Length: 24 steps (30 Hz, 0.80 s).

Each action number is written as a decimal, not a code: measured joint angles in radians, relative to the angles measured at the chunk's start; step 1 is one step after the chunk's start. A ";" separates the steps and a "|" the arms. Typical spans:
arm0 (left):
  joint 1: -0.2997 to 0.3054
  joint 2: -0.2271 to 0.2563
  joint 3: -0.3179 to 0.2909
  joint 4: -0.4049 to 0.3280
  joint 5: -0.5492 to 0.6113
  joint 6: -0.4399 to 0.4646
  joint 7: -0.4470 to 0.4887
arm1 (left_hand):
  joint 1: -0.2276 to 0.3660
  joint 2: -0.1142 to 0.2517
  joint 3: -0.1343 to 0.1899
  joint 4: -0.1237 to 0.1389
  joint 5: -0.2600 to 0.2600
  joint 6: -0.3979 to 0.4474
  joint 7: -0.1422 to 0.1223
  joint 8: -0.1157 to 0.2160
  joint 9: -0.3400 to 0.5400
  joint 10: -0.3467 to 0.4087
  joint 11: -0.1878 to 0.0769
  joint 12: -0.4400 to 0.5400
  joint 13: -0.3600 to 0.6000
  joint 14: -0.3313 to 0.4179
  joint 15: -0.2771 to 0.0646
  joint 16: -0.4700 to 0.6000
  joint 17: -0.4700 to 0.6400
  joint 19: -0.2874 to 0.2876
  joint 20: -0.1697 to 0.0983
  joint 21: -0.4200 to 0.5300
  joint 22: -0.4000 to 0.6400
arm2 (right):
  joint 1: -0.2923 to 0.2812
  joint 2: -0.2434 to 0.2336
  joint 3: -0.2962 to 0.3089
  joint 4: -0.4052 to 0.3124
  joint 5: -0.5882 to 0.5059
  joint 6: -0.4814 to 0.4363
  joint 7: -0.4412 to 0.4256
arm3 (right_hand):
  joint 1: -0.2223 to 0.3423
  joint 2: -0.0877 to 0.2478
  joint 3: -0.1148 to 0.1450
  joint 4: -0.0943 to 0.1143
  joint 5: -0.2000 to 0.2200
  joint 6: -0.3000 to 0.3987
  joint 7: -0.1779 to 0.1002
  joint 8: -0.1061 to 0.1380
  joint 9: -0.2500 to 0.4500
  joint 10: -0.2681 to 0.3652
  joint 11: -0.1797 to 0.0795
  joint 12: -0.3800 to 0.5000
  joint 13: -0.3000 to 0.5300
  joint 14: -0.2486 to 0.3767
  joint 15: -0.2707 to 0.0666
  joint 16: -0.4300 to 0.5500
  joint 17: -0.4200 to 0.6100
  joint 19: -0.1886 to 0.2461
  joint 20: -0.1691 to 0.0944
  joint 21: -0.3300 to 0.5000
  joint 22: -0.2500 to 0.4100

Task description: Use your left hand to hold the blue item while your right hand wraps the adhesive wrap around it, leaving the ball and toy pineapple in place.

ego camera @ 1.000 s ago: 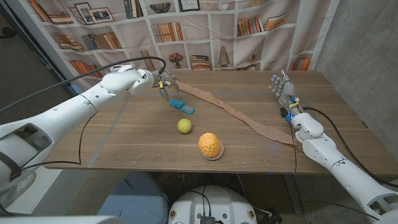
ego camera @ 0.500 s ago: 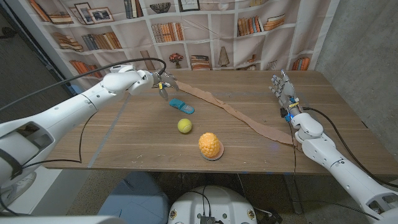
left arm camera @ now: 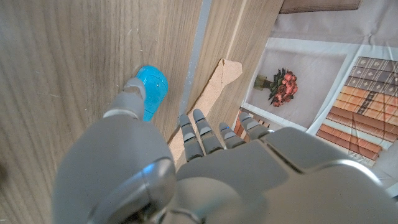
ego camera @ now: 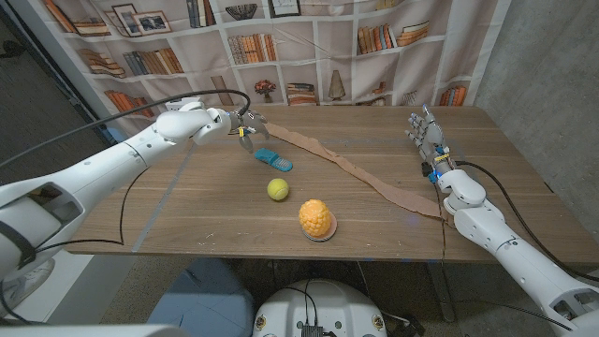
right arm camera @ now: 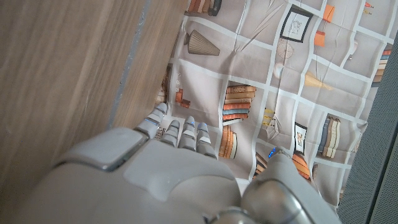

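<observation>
Left hand (ego camera: pixel 245 129) hovers open, holding nothing, just behind the blue item (ego camera: pixel 273 159), which lies beside the wrap (ego camera: pixel 360 175). It should close on one end only. Right hand (ego camera: pixel 426 136) stands open, well apart.

The head view looks down from above the table's (ego camera: pixel 234 211) near edge over its whole surface. Both wrist views sit close behind their hands, facing the far edge and bookshelf backdrop (ego camera: pixel 281 47), which all three views share.
</observation>
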State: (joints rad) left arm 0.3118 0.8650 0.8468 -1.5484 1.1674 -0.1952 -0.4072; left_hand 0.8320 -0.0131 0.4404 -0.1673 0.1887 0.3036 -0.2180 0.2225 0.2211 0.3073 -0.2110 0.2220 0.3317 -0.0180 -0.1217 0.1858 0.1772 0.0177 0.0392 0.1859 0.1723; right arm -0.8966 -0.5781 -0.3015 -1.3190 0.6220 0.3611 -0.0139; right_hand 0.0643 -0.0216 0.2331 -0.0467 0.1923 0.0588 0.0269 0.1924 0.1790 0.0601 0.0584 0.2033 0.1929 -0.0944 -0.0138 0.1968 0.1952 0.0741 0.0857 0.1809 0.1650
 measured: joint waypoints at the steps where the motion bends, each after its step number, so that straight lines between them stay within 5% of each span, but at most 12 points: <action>1: 0.000 -0.001 0.001 0.001 0.000 0.000 0.000 | 0.000 0.000 -0.002 0.002 0.000 0.000 0.000 0.000 0.000 0.000 0.000 0.000 0.000 0.000 0.000 0.000 0.000 0.000 0.000 0.000 0.000 | 0.000 0.000 0.000 0.000 0.000 0.000 0.000 | 0.000 0.000 0.000 0.000 0.000 0.000 0.000 0.000 0.000 0.000 0.000 0.000 0.000 0.000 0.000 0.000 0.000 0.000 0.000 0.000 0.000; 24: -0.005 -0.021 0.033 0.040 0.005 -0.004 0.033 | 0.000 0.000 -0.009 0.009 -0.004 0.013 0.005 0.009 0.000 0.013 0.002 0.004 0.000 0.006 -0.005 0.000 0.000 0.004 -0.004 0.000 0.000 | 0.004 0.001 -0.002 0.002 -0.003 -0.005 -0.006 | 0.000 0.000 0.000 0.000 0.000 0.000 0.000 0.000 0.000 0.000 0.000 0.000 0.000 0.000 0.000 0.000 0.000 0.000 0.000 0.000 0.000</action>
State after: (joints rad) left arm 0.3067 0.8436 0.8798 -1.5089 1.1728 -0.1993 -0.3742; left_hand 0.8320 -0.0131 0.4313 -0.1582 0.1847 0.3163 -0.2127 0.2311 0.2209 0.3201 -0.2090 0.2264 0.3316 -0.0125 -0.1271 0.1858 0.1772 0.0215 0.0355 0.1859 0.1724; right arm -0.8924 -0.5772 -0.3038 -1.3171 0.6186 0.3558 -0.0195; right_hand 0.0643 -0.0216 0.2331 -0.0467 0.1923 0.0588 0.0269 0.1924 0.1790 0.0600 0.0584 0.2033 0.1929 -0.0943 -0.0137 0.1967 0.1953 0.0742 0.0857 0.1809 0.1650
